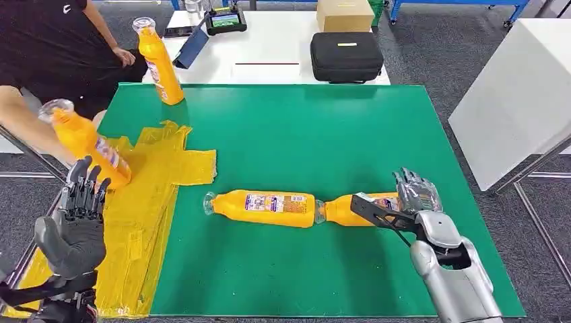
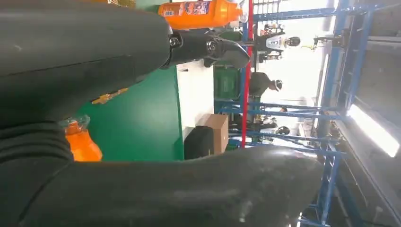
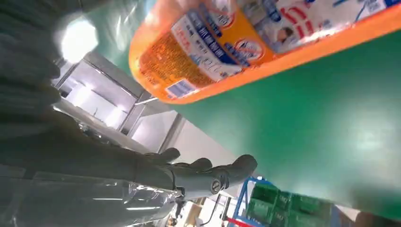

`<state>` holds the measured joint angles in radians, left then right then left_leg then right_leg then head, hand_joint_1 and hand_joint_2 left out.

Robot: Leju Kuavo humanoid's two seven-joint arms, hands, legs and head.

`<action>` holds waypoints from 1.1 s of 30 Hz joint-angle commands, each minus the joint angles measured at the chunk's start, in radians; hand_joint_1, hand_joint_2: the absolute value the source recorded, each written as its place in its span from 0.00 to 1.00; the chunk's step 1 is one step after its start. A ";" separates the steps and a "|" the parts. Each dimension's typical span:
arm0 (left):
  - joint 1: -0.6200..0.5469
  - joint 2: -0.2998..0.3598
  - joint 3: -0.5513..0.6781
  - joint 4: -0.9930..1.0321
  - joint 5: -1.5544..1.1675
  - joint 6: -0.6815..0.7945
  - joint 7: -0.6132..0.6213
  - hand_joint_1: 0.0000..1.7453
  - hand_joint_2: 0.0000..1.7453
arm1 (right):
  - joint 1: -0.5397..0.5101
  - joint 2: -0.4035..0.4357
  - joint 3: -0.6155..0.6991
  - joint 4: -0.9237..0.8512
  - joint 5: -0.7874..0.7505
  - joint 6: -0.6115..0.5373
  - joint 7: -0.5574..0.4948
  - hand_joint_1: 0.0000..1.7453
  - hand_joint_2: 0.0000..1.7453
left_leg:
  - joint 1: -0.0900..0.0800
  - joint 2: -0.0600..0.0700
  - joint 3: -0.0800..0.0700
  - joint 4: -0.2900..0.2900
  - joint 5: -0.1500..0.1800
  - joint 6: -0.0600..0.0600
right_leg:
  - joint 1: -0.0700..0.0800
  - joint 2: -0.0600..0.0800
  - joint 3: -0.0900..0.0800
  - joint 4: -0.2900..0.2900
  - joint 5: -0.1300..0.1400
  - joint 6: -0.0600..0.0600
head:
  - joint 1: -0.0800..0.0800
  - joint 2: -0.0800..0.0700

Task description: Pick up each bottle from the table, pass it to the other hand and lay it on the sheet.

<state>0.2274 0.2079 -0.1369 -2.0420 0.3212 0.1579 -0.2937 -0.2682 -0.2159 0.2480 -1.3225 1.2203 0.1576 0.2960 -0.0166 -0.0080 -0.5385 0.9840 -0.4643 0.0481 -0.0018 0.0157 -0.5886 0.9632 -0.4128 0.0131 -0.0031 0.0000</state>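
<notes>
Head view: four orange bottles are seen over the green desk (image 1: pixel 323 269). A bottle (image 1: pixel 266 208) lies on its side at mid-desk, long axis across the desk, clear cap toward the yellow sheet (image 1: pixel 155 202). A second lying bottle (image 1: pixel 350 208) continues the same line, cap touching the first bottle's base, its far end hidden behind the right hand (image 1: pixel 417 194); whether that hand grips it cannot be told. An upright bottle (image 1: pixel 159 62) stands at the desk's far left corner. A tilted bottle (image 1: pixel 86 143) is held over the sheet's edge by a person's arm (image 1: pixel 27 128). The left hand (image 1: pixel 74 225) is raised, fingers spread, holding nothing.

Right wrist view: a bottle label (image 3: pixel 222 52) with blue, red and white print is seen close up; the writing cannot be read.

Left wrist view: a black case (image 2: pixel 198 142) and cardboard box (image 2: pixel 216 132) are seen beyond the desk.
</notes>
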 commanded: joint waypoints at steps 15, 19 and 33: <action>-0.134 0.003 -0.096 0.126 0.043 -0.008 0.035 0.00 0.00 | -0.129 -0.013 0.103 0.334 -0.083 -0.002 0.001 0.00 1.00 | 0.001 -0.001 0.007 -0.001 -0.001 -0.004 | 0.001 -0.004 0.007 -0.002 -0.002 0.000 | 0.000 0.000; -0.172 -0.002 -0.109 0.156 0.053 -0.006 0.039 0.00 0.00 | -0.120 -0.015 0.130 0.409 -0.110 0.052 -0.008 1.00 1.00 | 0.001 -0.001 0.006 -0.001 0.000 -0.003 | 0.001 -0.004 0.006 -0.002 -0.001 0.000 | 0.000 0.000; -0.209 0.000 -0.125 0.179 0.060 -0.005 0.055 0.00 0.00 | -0.097 -0.011 0.125 0.437 -0.133 0.052 -0.015 1.00 1.00 | 0.002 -0.004 0.015 -0.002 0.001 -0.004 | 0.002 -0.007 0.016 -0.004 0.000 0.000 | 0.000 0.000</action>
<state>0.0657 0.2079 -0.2228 -1.9291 0.3769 0.1492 -0.2453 -0.3976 -0.2342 0.3449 -0.9915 1.1036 0.1804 0.2846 -0.0168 -0.0089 -0.5254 0.9841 -0.4645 0.0484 -0.0013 0.0141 -0.5761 0.9624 -0.4133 0.0130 -0.0027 0.0000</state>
